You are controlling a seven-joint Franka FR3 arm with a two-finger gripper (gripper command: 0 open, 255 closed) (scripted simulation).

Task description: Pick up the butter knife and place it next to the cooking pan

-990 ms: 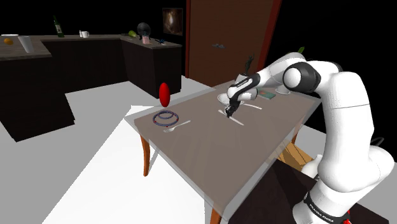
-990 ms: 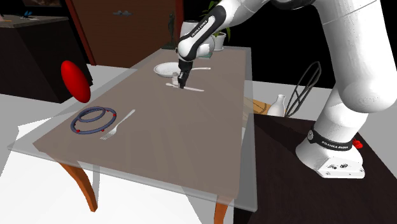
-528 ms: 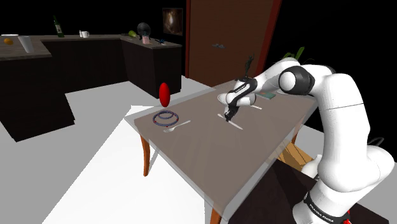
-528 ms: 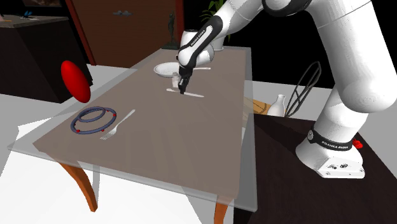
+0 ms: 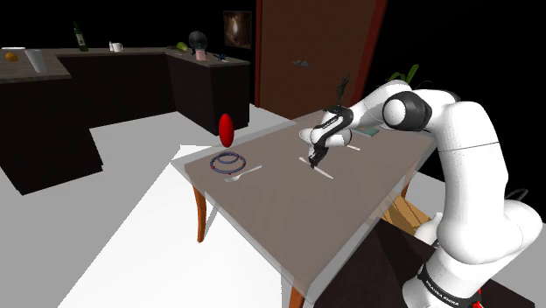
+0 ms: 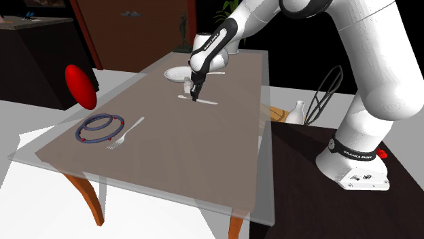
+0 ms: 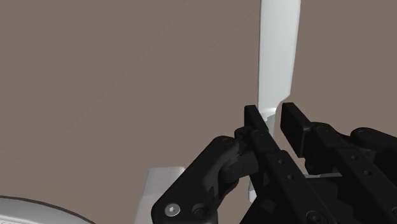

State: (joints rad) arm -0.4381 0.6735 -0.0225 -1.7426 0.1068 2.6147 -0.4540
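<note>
Butter knife (image 5: 326, 171) lies flat on the brown table (image 5: 289, 210) in the shoulder view, a thin white strip just in front of the white cooking pan (image 5: 305, 136). The black gripper (image 5: 314, 160) points down onto the knife's middle and hides that stretch; only the ends stick out on either side. The arm's wrist covers part of the pan, so its outline is hard to follow. Toward this view's left lie a bluish ring (image 5: 228, 161) and a fork (image 5: 246, 173), well apart from the knife.

From the second exterior view, the knife (image 6: 208, 100) runs crosswise on the table (image 6: 190, 156), near the pan (image 6: 177, 72), whose handle passes behind the arm. The gripper (image 6: 195, 97) stands upright with its tips down at the knife; how the fingers sit cannot be made out here. A small white thing between the pan and the gripper is half hidden.

In the wrist view, the knife (image 7: 278, 51) stretches away from the gripper (image 7: 271, 114) over the table (image 7: 95, 76), its far end cut off. The two fingers (image 7: 254, 119) stand open on either side of its narrow part, a gap visible. The near end is hidden behind the hand. A pale curved rim at the corner is too cropped to name.
</note>
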